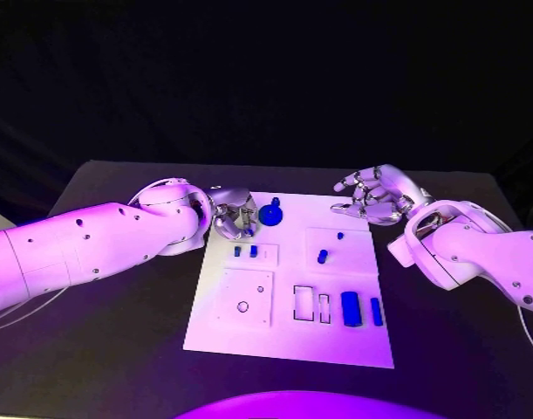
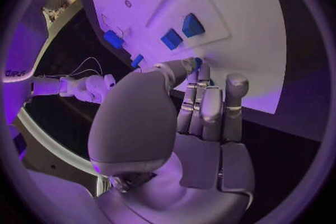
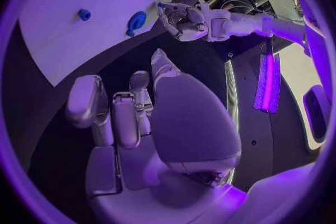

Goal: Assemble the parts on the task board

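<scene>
Reaching at the task board point(image 1: 289, 336) far edge, left hand point(image 1: 232, 214) fingertips touching, perhaps pinching, a small blue part point(image 1: 270, 214); right hand point(image 1: 377, 195) open, empty; seating it likely follows.

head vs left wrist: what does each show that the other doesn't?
Head view alone: the whole task board with its rectangular cutouts, two upright blue bars near its right edge, and the right hand with fingers curled, holding nothing, beyond the board's far right corner.

Left wrist view alone: the palm side of the left hand, its fingertips at the board's edge.

Both: the left hand at the board's far left corner, the white board, and the pair of small blue parts standing in it.
</scene>
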Controlling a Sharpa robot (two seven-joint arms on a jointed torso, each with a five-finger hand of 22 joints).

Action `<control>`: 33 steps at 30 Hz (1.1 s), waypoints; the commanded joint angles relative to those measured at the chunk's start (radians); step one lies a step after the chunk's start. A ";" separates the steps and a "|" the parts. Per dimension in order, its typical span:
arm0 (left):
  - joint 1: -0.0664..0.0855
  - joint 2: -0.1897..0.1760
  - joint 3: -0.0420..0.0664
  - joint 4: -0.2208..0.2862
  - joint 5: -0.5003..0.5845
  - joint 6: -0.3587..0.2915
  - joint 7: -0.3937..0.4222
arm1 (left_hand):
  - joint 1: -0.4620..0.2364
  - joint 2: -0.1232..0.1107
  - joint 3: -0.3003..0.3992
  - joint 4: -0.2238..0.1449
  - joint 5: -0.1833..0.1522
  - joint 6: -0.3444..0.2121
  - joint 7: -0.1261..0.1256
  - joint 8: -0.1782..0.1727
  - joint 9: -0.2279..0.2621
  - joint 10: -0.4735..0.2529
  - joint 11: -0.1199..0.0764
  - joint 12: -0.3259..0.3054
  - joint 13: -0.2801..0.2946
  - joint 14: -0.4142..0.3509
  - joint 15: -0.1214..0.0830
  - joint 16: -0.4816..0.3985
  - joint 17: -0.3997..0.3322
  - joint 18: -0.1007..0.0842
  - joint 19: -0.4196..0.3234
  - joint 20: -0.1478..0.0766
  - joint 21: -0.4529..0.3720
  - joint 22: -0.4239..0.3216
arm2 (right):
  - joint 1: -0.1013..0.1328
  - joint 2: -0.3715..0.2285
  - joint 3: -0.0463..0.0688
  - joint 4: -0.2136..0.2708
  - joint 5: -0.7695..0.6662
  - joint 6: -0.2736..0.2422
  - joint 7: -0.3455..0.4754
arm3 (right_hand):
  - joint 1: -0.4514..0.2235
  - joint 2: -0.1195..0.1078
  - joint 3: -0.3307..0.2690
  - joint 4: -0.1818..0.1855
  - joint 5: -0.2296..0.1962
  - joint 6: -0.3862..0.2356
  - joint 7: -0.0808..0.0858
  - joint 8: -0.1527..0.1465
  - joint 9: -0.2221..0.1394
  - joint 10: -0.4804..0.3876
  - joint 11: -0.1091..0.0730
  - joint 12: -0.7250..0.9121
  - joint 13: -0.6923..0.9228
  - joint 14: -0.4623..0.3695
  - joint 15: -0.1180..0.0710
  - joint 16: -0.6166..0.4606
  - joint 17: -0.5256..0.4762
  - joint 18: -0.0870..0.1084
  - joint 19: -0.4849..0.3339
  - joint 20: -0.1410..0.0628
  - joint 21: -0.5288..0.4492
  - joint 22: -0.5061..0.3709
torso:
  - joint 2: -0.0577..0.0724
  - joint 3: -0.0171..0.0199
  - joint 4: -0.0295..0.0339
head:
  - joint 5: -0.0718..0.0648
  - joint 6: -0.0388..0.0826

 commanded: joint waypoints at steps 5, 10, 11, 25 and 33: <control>-0.003 0.009 -0.006 -0.006 -0.012 0.014 -0.001 | -0.014 0.003 -0.003 -0.005 0.001 0.003 0.001 -0.005 0.001 0.008 0.001 -0.007 0.000 0.002 0.000 0.002 -0.003 -0.018 -0.001 -0.003 0.001 -0.001 | -0.001 0.001 0.000 0.002 -0.008 0.003 0.010 | 0.009 -0.004 0.006 0.001 0.000 0.001 0.004 0.007 0.001 -0.007 0.001 -0.003 -0.001 0.018 -0.008 -0.005 -0.001 0.008 -0.005 -0.003 -0.003 -0.001 | 0.000 0.0002 0.0003 | 0.000 0.000; -0.005 0.014 -0.008 -0.010 -0.016 0.020 -0.003 | -0.014 0.003 -0.003 -0.005 0.001 0.003 0.001 -0.006 0.001 0.009 0.001 -0.008 0.000 0.001 0.000 0.002 -0.005 -0.017 -0.003 -0.003 -0.001 -0.002 | -0.001 0.001 0.000 0.003 -0.008 0.004 0.010 | 0.009 -0.004 0.006 0.001 0.000 0.001 0.004 0.007 0.001 -0.007 0.001 -0.003 -0.001 0.018 -0.008 -0.005 -0.001 0.008 -0.005 -0.003 -0.003 -0.001 | 0.000 -0.0005 0.0002 | 0.001 0.003; -0.005 0.014 -0.008 -0.010 -0.016 0.023 -0.004 | -0.014 0.003 -0.003 -0.005 0.001 0.003 0.001 -0.006 0.001 0.009 0.001 -0.008 0.000 0.001 0.000 0.002 -0.005 -0.017 -0.003 -0.003 -0.001 -0.002 | -0.001 0.000 0.000 0.003 -0.008 0.004 0.010 | 0.009 -0.004 0.006 0.001 0.000 0.001 0.004 0.007 0.001 -0.007 0.001 -0.003 -0.001 0.018 -0.008 -0.005 -0.001 0.008 -0.005 -0.003 -0.003 -0.001 | 0.000 -0.0004 0.0002 | 0.001 0.002; -0.005 0.011 -0.010 -0.009 -0.016 0.034 -0.004 | -0.028 -0.006 -0.007 -0.006 0.001 -0.001 0.002 -0.017 0.001 0.002 0.005 -0.034 -0.001 -0.008 0.004 -0.003 -0.021 -0.014 -0.019 -0.001 -0.013 -0.013 | -0.001 -0.001 0.000 0.002 -0.008 0.005 0.010 | 0.009 -0.004 0.006 0.001 0.000 0.001 0.004 0.007 0.001 -0.007 0.001 -0.004 -0.002 0.018 -0.008 -0.005 -0.001 0.008 -0.005 -0.003 -0.004 -0.001 | 0.000 -0.0010 0.0016 | -0.001 -0.004; -0.006 0.009 -0.010 -0.008 -0.014 0.028 -0.005 | -0.040 -0.014 -0.003 -0.009 0.002 -0.020 0.008 -0.039 -0.003 -0.012 0.014 -0.068 -0.004 -0.019 0.012 -0.007 -0.037 -0.013 -0.030 0.005 -0.021 -0.019 | -0.001 -0.001 0.000 0.000 -0.008 0.004 0.010 | 0.008 -0.004 0.006 0.001 0.000 0.000 0.004 0.008 0.001 -0.009 0.001 -0.010 -0.008 0.017 -0.008 -0.008 -0.004 0.010 -0.007 -0.003 -0.012 -0.006 | 0.000 -0.0014 0.0020 | -0.002 -0.002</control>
